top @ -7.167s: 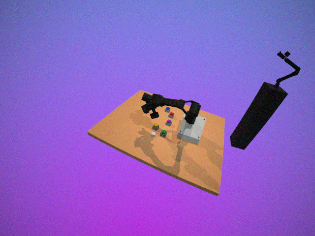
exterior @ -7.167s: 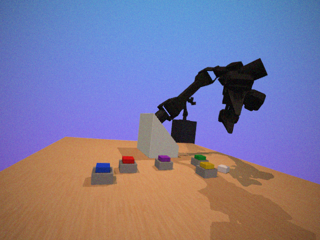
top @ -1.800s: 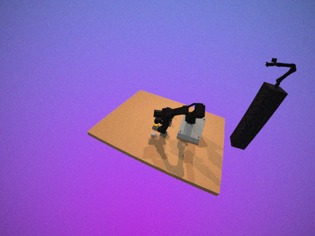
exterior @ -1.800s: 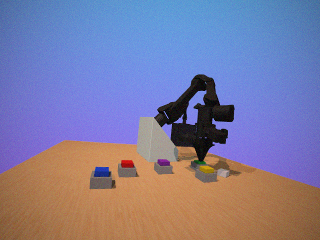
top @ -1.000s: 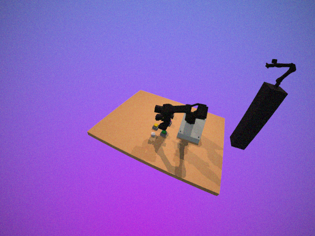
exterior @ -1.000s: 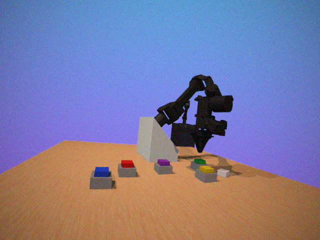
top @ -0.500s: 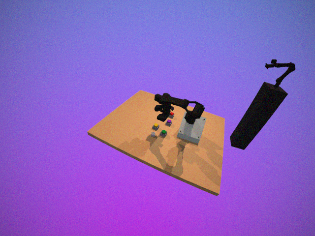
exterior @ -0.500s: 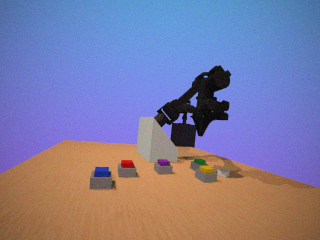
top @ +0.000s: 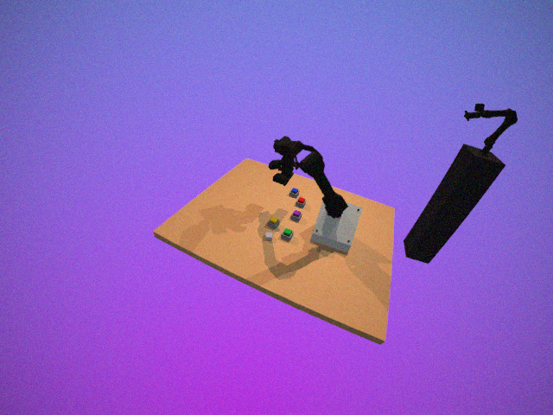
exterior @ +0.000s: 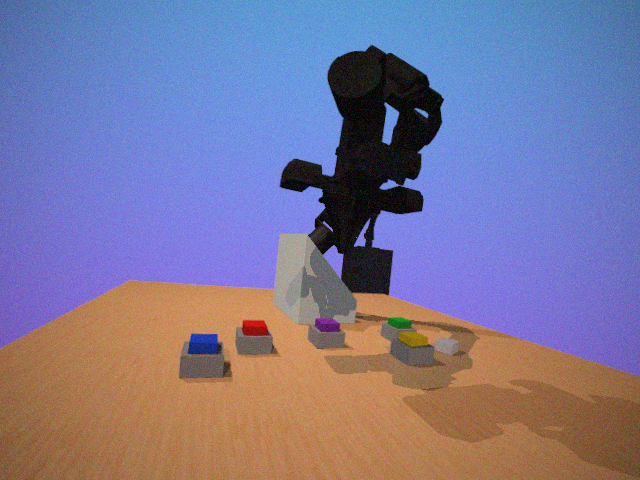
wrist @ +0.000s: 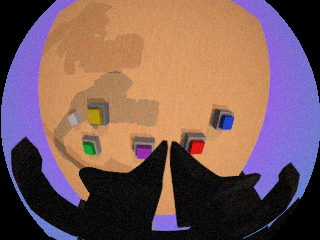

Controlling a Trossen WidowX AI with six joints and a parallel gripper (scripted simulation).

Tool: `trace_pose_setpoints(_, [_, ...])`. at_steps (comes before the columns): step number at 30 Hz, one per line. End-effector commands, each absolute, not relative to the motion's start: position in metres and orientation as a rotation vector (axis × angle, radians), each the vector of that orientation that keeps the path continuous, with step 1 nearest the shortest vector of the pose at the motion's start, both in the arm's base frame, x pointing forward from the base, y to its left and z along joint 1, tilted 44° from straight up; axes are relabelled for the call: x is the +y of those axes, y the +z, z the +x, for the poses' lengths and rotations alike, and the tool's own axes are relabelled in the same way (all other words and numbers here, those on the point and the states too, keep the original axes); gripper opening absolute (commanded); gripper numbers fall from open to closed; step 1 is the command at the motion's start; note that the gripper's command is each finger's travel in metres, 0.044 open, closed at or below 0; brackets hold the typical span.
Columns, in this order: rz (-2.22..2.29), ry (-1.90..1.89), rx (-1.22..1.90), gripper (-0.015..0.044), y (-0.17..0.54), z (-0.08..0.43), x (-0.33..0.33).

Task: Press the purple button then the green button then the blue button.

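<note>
My gripper is shut and empty, high above the table. In the wrist view its tips appear between the purple and red buttons. The purple button stands on a grey base near the middle of the group. The green button is at the near end of the group in the top view. The blue button is at the far end there. All five caps stand raised, with nothing touching them.
The red button stands between blue and purple. The yellow button and a white block are near green. The pale arm base stands behind the buttons in the exterior view.
</note>
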State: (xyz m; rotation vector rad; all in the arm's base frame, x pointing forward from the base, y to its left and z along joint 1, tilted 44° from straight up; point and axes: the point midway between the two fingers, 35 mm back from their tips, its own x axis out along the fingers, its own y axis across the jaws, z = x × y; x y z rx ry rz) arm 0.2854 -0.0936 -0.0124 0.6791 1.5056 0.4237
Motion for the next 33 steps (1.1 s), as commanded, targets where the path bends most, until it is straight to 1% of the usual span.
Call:
trace_pose_setpoints(1, [0.671, 0.441, 1.502, 0.002, -0.053, 0.283, -0.132])
trace_pose_setpoints(8, [0.673, 0.494, 1.476, 0.002, -0.136, 0.257, -0.188])
trace_pose_setpoints(10, [0.673, 0.5, 1.472, 0.002, -0.144, 0.253, -0.192])
trace_pose_setpoints(17, [0.673, 0.5, 1.472, 0.002, -0.147, 0.254, -0.19])
trace_pose_setpoints(20, [0.674, 0.501, 1.471, 0.002, -0.18, 0.257, -0.159])
trace_pose_setpoints(22, [0.675, 0.502, 1.47, 0.002, -0.189, 0.257, -0.149])
trace_pose_setpoints(33, [0.675, 0.502, 1.47, 0.002, -0.196, 0.258, -0.143])
